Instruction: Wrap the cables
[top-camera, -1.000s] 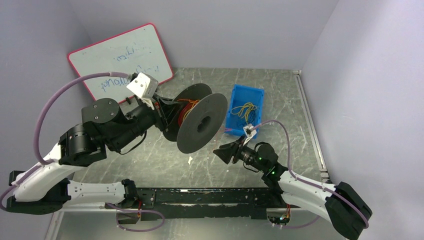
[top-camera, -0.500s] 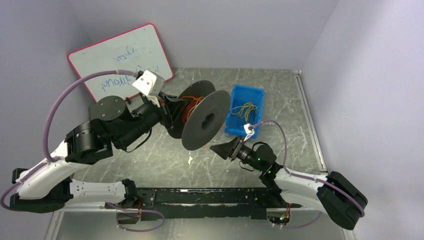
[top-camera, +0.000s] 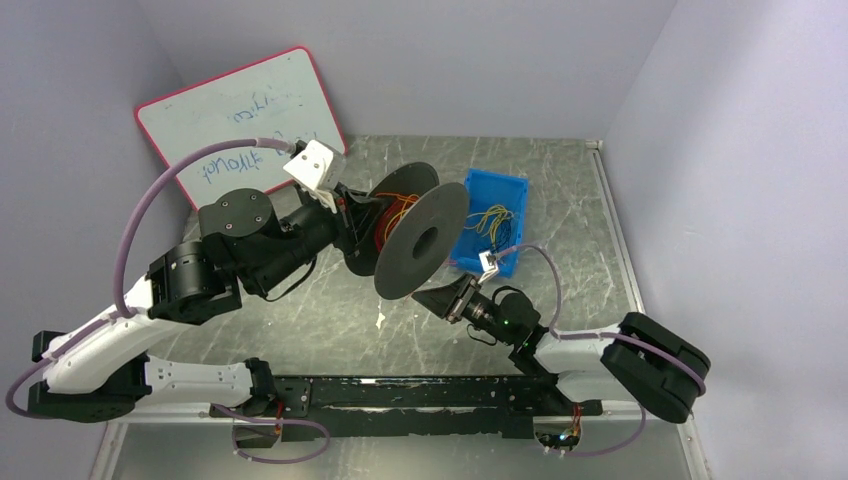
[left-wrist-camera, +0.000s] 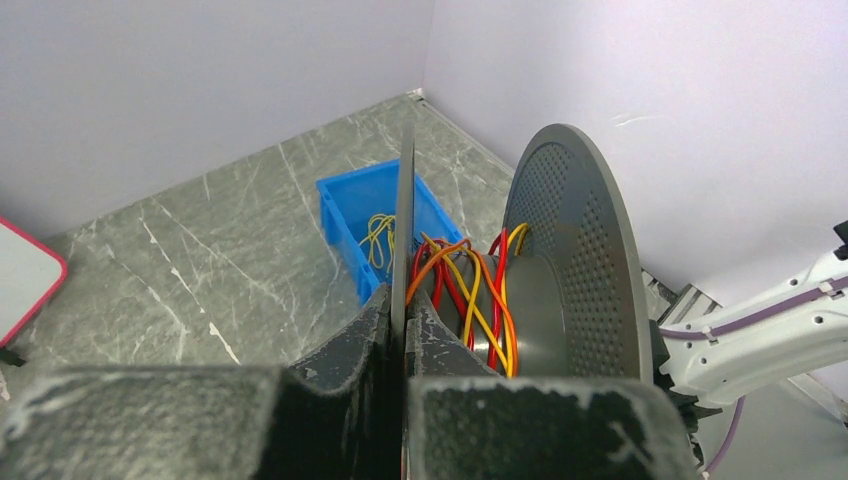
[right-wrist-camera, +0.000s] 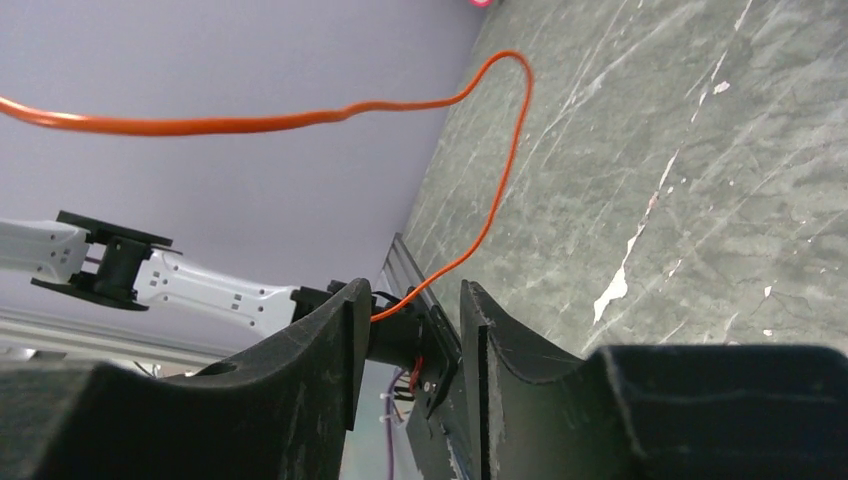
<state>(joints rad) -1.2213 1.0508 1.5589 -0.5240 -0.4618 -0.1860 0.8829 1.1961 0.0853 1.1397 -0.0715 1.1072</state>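
My left gripper (top-camera: 360, 226) is shut on the rim of one disc of the dark grey two-disc spool (top-camera: 425, 240) and holds it off the table. In the left wrist view my gripper (left-wrist-camera: 403, 322) clamps the edge-on disc (left-wrist-camera: 403, 200). Red, orange and yellow cables (left-wrist-camera: 470, 290) lie crossed round the hub. My right gripper (top-camera: 420, 294) sits just below the spool's front disc. In the right wrist view it (right-wrist-camera: 410, 315) is open. A thin orange cable (right-wrist-camera: 300, 120) loops through the air and runs down into the gap between the fingers (right-wrist-camera: 320, 370), unclamped.
A blue bin (top-camera: 500, 192) holding loose yellow cables (top-camera: 490, 220) stands right of the spool; it also shows in the left wrist view (left-wrist-camera: 345, 215). A pink-framed whiteboard (top-camera: 245, 115) leans at the back left. Walls close in at the back and right.
My left arm has carried the spool to the right, toward the blue bin. My right gripper has moved left and up, closer under the spool's front disc.
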